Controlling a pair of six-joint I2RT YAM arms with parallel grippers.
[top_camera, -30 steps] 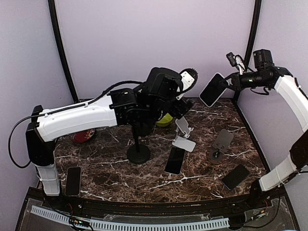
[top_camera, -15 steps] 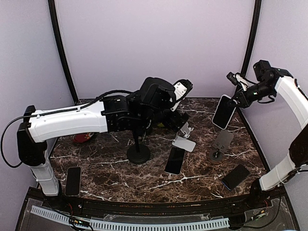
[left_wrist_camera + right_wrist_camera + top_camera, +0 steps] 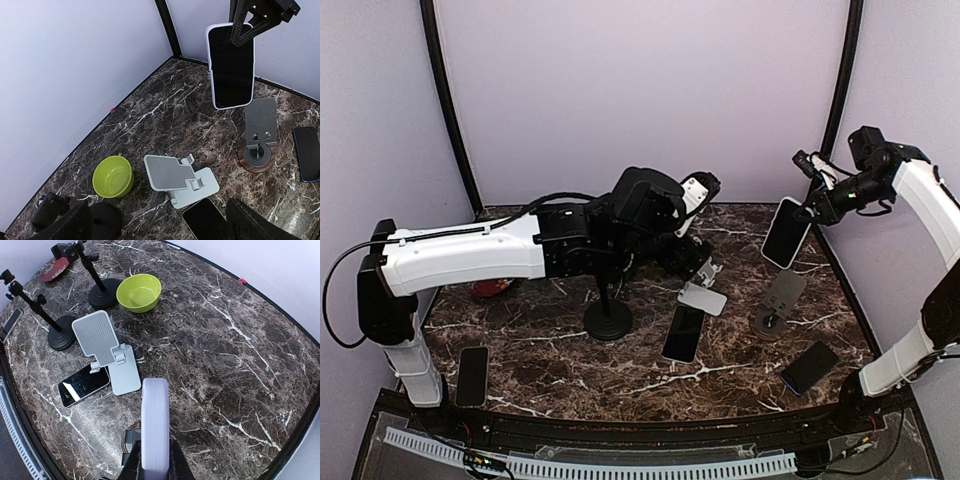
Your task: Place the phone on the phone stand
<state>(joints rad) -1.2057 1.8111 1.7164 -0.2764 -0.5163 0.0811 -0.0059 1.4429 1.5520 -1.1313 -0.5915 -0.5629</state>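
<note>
My right gripper [image 3: 808,207] is shut on a white-cased phone [image 3: 786,232] and holds it upright in the air, above the dark stand with a round wooden base [image 3: 778,300]. In the right wrist view the phone [image 3: 155,425] is edge-on between my fingers [image 3: 133,466], with that stand [image 3: 129,440] partly hidden under it. The left wrist view shows the phone [image 3: 231,67] hanging screen-forward over the dark stand [image 3: 259,131]. My left gripper [image 3: 692,262] is open and empty, well above and back from the light grey folding stand [image 3: 701,288], which also shows in the left wrist view [image 3: 177,177].
A black phone [image 3: 684,333] lies flat beside the grey stand. A blue-edged phone [image 3: 809,367] lies front right and another phone [image 3: 472,375] front left. A black pole stand [image 3: 608,318], a green bowl [image 3: 139,291] and a red object [image 3: 490,285] stand further left.
My right gripper has swung the phone down and turned it upright over the dark stand. My left arm has lowered a little toward the grey stand.
</note>
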